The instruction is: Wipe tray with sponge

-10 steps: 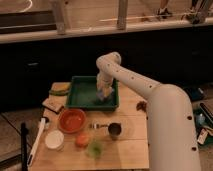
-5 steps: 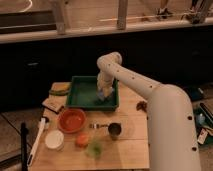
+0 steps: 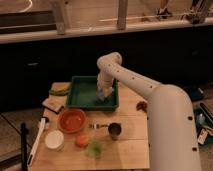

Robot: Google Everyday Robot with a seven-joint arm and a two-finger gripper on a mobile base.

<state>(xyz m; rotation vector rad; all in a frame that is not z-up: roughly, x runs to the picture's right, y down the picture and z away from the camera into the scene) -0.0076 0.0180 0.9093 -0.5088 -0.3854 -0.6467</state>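
The dark-green tray (image 3: 82,93) sits at the back of the wooden table, left of centre. My white arm reaches from the right over its right half. My gripper (image 3: 102,93) points down inside the tray near its right wall. A small blue sponge (image 3: 101,95) shows at the gripper's tip, against the tray floor.
A yellow-and-green sponge (image 3: 60,88) lies left of the tray. An orange bowl (image 3: 72,120), a white cup (image 3: 54,140), an orange fruit (image 3: 82,140), a green item (image 3: 93,147) and a dark metal cup (image 3: 114,130) stand in front. A brown item (image 3: 142,105) lies right.
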